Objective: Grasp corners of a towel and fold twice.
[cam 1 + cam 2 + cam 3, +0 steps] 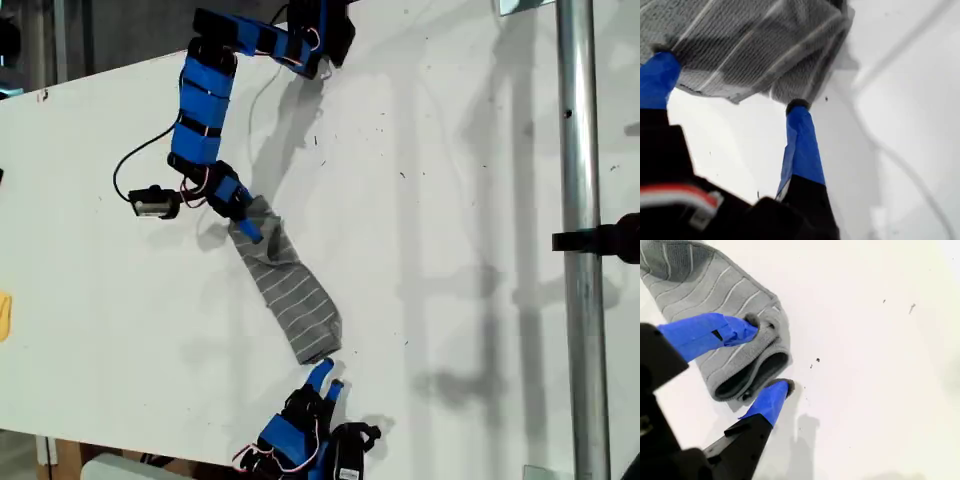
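Towel [290, 295] lay as a narrow folded band on the white table [450, 250], running from 11 o'clock to 5 o'clock in the exterior view. My first gripper [248, 225] met its bunched 11 o'clock end. There the jaws stood apart with cloth across both tips, and they were opening to release it. My second gripper [328, 378] sat at the 5 o'clock end, released, its jaws spread on either side of the folded edge.
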Action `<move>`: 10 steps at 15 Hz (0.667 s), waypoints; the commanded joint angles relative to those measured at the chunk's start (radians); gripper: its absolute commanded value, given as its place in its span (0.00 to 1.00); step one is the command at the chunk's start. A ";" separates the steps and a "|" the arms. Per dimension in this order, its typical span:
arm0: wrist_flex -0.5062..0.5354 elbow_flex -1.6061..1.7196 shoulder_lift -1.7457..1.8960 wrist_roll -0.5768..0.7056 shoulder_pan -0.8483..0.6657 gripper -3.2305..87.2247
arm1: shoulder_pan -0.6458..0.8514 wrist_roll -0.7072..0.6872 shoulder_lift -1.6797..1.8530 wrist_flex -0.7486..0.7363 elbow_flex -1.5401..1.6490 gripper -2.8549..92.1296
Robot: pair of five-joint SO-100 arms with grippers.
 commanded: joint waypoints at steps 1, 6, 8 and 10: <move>0.014 0.112 0.275 -0.003 0.034 0.15 | 0.064 0.034 0.354 0.124 0.147 0.49; 0.080 0.367 0.630 0.026 0.057 0.01 | 0.259 0.150 0.885 0.247 0.623 0.51; 0.078 0.411 0.632 -0.008 0.074 0.00 | 0.288 0.167 1.103 0.202 0.795 0.50; 0.048 0.502 0.632 -0.043 0.078 0.00 | 0.284 0.163 1.192 0.118 0.885 0.48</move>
